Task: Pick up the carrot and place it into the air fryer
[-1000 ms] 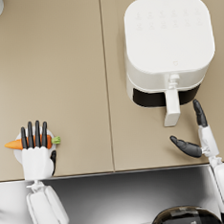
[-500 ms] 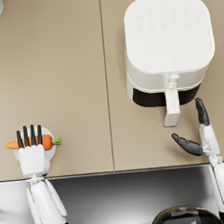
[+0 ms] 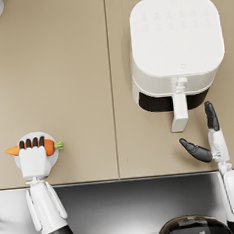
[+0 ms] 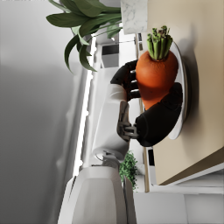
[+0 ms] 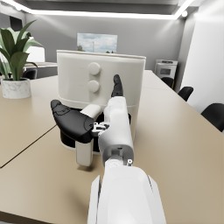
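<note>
Nowhere is any writing legible. Left hand (image 3: 34, 159) grips the carrot (image 3: 49, 146) over a plate (image 3: 54, 159) near the table's front edge (image 3: 119, 178) — right hand (image 3: 209, 141), fingers apart, holds nothing beside the air fryer (image 3: 176, 48) handle (image 3: 179, 111). Bare tabletop lies between.

Change over the last second. The left hand (image 3: 34, 159) goes from lying flat over the carrot (image 3: 47, 146), fingers stretched across it, to curling around it; its fingers (image 3: 31, 143) now wrap the orange body, thumb under it in the left wrist view, above the white plate (image 3: 53, 159). More of the carrot shows on the leaf side than before, and the hand sits slightly farther from the table edge. The right hand (image 3: 207, 140) shifts a little toward the air fryer's handle (image 3: 179, 111), thumb and fingers still spread.
</note>
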{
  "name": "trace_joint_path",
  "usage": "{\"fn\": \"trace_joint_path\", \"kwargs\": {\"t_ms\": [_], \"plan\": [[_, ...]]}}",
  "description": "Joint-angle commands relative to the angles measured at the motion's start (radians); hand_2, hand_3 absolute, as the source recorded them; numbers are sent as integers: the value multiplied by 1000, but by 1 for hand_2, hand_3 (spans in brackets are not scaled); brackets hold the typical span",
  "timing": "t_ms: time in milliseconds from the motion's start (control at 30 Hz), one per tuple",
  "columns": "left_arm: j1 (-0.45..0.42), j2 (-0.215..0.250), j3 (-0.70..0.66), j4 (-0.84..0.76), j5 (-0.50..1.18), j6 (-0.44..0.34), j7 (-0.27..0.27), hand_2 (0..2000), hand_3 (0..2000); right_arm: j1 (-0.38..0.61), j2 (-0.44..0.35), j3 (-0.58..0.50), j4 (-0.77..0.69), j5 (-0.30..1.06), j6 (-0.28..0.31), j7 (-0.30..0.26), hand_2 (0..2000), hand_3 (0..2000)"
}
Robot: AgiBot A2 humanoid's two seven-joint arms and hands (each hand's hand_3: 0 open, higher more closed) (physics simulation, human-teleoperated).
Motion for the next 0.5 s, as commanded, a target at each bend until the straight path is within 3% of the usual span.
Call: {"fn": "trace_joint_path", "kwargs": {"t_ms": [33,100,167,267,500], "plan": [[22,-3,11,52,0,23,-1,2000,1960,10,-5,-4,6,0,0,0,0,0],[28,-4,11,61,-1,55,22,2000,2000,4,-6,-5,9,0,0,0,0,0],[22,0,8,31,-1,106,154,2000,2000,0,-8,-1,-7,0,0,0,0,0],[3,7,18,-78,0,127,257,2000,2000,-1,-12,6,-20,0,0,0,0,0],[-16,18,40,-383,-303,153,313,2000,2000,9,-27,24,-96,0,0,0,0,0]]}}
